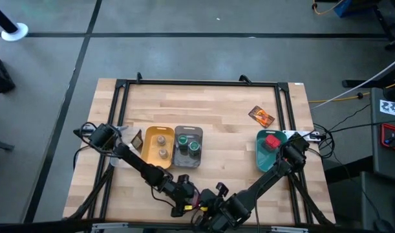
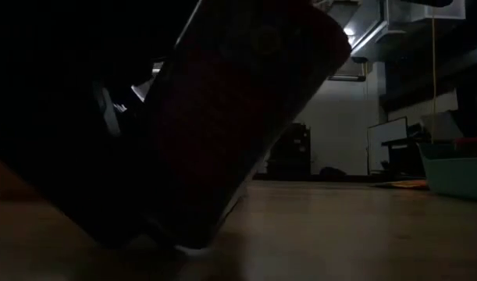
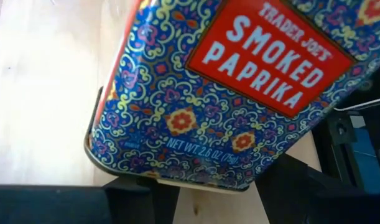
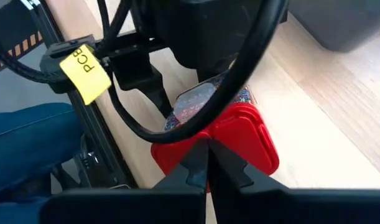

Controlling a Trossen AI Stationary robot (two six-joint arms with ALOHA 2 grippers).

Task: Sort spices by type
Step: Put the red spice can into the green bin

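A red box, a patterned "Smoked Paprika" tin (image 3: 227,93) with a red lid (image 4: 245,137), sits at the table's near edge (image 1: 199,202) between both grippers. It tilts in the low view (image 2: 238,117), one lower edge on the wood (image 2: 179,246). My left gripper (image 1: 184,193) (image 3: 211,193) is shut on it. My right gripper (image 1: 213,204) (image 4: 208,165) is shut, its tips at the lid. Two tan-grey jars (image 1: 161,145) stand in the yellow tray, two green-lidded jars (image 1: 189,142) in the grey tray, and another red box (image 1: 272,141) lies in the teal tray. My left gripper has the tin's patterned body (image 4: 199,99), at the end away from the lid, between its two fingers (image 3: 140,196). The tin is tilted, with a lower edge on the table. My right gripper's shut fingertips (image 4: 199,168) meet the red lid (image 4: 230,134), coming steeply down from the lid side. Whether they press it or grip its rim, I cannot tell.
Yellow tray (image 1: 149,131), grey tray (image 1: 178,158) and teal tray (image 1: 262,160) line the table's middle. One brown-orange packet (image 1: 262,116) lies on bare wood toward the far right; another (image 1: 137,140) lies left of the yellow tray. A person's blue-clad leg (image 4: 28,137) is beyond the near edge.
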